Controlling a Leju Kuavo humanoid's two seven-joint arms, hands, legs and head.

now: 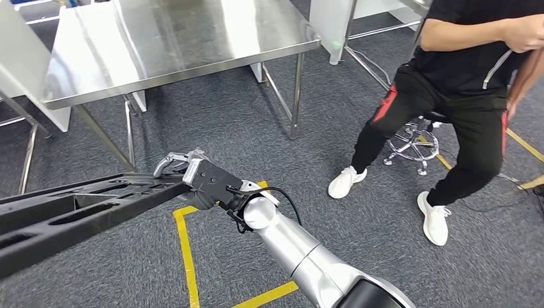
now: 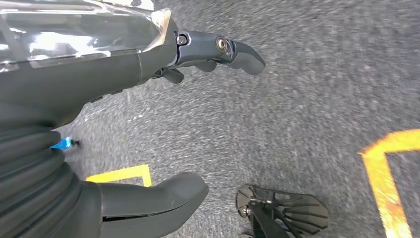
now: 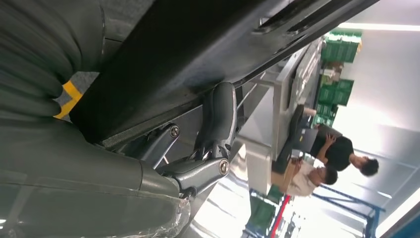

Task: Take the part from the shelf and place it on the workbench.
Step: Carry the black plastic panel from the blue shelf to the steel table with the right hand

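Right hand (image 1: 204, 181), centre-left of the head view, grips one end of the part (image 1: 77, 212); the right wrist view shows fingers (image 3: 218, 119) wrapped over its edge. The part is a long black frame running from the hand to the lower-left edge, carried above the carpet. Left hand (image 2: 148, 124) hangs over the floor, fingers apart, holding nothing. The steel bench (image 1: 173, 38) is in the upper left. Likely mid-carry: keep the long part level, clear the bench edge, lower it flat. A seated person (image 1: 468, 83) is at upper right.
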